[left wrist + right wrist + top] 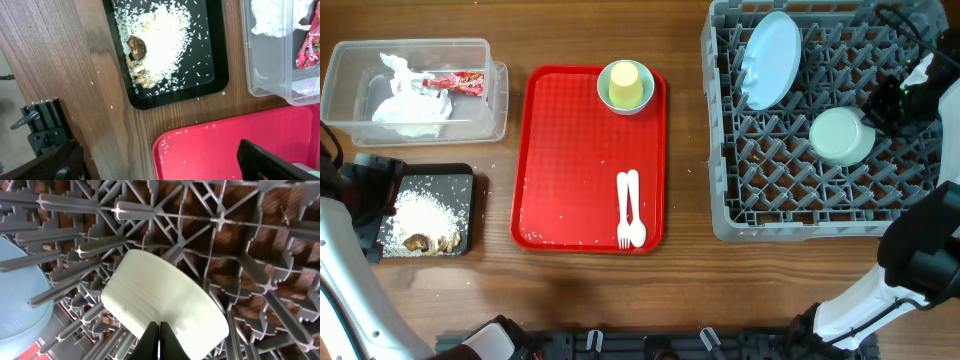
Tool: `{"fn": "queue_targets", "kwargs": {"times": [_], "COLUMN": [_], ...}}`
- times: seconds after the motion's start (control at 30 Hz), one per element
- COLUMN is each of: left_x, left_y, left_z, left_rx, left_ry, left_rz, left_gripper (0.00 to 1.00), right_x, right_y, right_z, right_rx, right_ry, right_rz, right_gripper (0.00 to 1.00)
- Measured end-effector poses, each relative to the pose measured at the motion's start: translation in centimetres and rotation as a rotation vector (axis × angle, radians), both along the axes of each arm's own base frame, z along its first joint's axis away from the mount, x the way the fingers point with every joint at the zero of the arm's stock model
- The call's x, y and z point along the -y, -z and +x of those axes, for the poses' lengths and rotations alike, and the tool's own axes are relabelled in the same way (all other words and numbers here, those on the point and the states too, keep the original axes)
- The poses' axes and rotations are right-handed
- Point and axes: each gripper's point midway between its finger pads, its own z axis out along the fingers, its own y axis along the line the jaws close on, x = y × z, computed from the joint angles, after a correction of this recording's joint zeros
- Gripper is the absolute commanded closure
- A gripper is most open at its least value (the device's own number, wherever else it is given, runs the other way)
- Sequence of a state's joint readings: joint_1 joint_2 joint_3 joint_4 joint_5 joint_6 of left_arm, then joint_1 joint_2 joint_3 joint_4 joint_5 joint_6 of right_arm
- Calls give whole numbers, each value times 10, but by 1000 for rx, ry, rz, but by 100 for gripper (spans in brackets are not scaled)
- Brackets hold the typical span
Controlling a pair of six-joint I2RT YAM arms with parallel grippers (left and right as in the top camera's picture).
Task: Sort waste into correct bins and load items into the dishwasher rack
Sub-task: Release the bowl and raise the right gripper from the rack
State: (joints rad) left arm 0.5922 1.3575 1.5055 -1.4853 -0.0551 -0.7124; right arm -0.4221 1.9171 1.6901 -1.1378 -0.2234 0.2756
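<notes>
Right gripper (pixel 159 341): fingers shut flat together, gripping nothing, tips just at the pale green bowl (pixel 165 312). The bowl sits among the pegs of the grey rack (pixel 800 222), near the standing blue plate (pixel 770 58). Left gripper (pixel 160 167): spread wide, empty, above the black tray (pixel 220 60).
</notes>
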Motion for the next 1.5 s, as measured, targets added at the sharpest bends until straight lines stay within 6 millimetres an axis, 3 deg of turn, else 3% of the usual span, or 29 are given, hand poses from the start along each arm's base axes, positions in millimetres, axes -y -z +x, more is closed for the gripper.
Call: {"fn": "queue_targets", "kwargs": {"times": [0.13, 0.23, 0.37, 0.7, 0.9, 1.5], "left_x": [0, 0, 0, 0, 0, 0], "left_y": [0, 0, 0, 0, 0, 0], "left_z": [0, 0, 0, 0, 0, 0], "left_rx": [0, 0, 0, 0, 0, 0], "left_ry": [0, 0, 0, 0, 0, 0], "left_rz": [1, 0, 0, 0, 0, 0], "left_gripper": [0, 0, 0, 0, 0, 0], "right_x": [-4, -29, -51, -35, -34, 3], "right_y": [-16, -41, -28, -15, 7, 12], "right_z": [-3, -3, -1, -6, -7, -8], "right_rx": [27, 72, 38, -6, -67, -110], "right_ry": [-6, -63, -100, -34, -32, 42], "right_rz": [-12, -31, -61, -125, -115, -309], "right_gripper": [96, 96, 96, 96, 96, 96]}}
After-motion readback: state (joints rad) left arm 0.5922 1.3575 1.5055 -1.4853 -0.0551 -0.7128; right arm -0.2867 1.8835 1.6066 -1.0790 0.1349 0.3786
